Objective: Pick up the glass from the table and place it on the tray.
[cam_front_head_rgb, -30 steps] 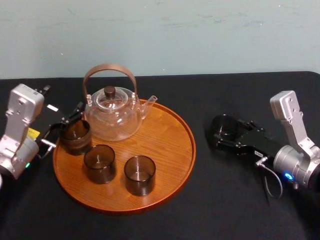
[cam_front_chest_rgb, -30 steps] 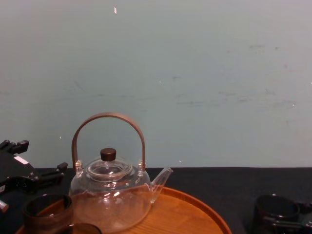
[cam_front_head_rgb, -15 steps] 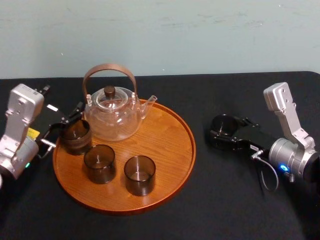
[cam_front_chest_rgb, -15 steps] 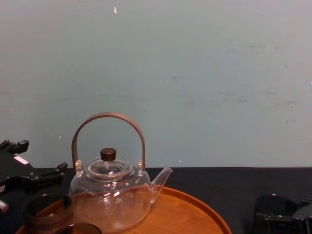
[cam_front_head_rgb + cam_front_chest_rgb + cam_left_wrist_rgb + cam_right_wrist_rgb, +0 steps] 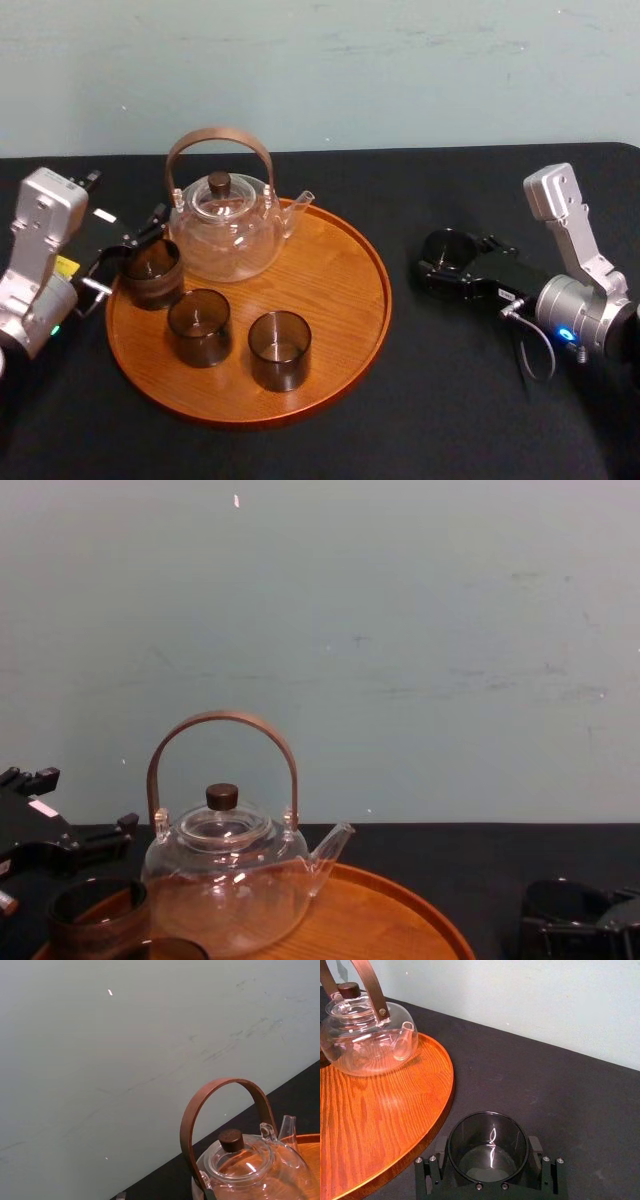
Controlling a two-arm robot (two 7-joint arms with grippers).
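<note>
Smoky-brown glass tumbler (image 5: 488, 1147), 3 o'clock of round orange wooden tray (image 5: 380, 1125): right gripper (image 5: 487, 1154) fingers open around it (probably light, slick, brittle; squeeze gently). Left gripper (image 5: 130, 250) idle, fingers wide, tray's 9 o'clock.

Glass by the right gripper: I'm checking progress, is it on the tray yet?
No, the glass is off the tray, beside its rim, over the black table.

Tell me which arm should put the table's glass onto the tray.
Right. The right gripper is open around the glass on the table beside the tray; the left gripper sits at the tray's opposite edge.
</note>
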